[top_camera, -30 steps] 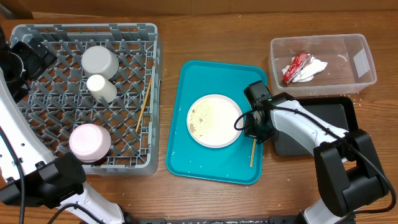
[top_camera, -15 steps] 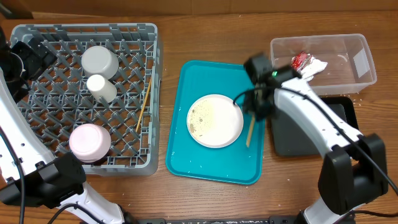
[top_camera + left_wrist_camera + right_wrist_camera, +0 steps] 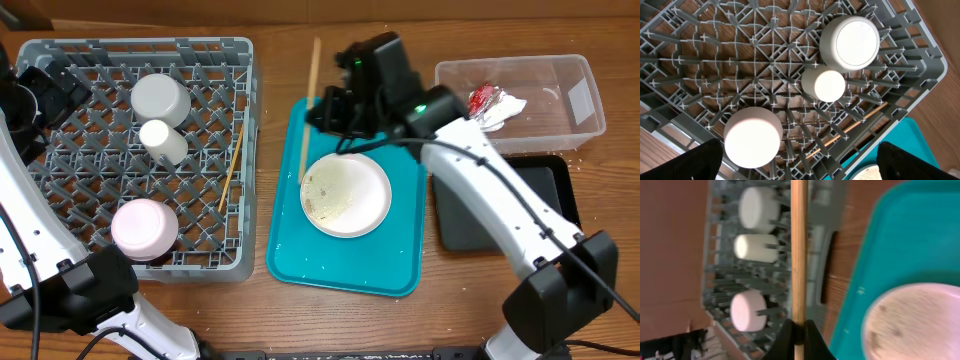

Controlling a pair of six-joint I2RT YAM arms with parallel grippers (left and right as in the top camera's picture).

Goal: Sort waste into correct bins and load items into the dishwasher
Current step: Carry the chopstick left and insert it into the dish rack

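Plate is sitting on the teal tray, rice scraps speckling its left half. Right gripper is hovering over the tray's far-left corner, pinching tight on one chopstick, which is jutting past the tray's far edge. Left of the tray, the dish rack is holding the second chopstick and three cups. Left gripper is hanging over the rack, jaws spread wide, gripping nothing. Right of the tray and further back, the clear tub is holding the napkin and sauce packet.
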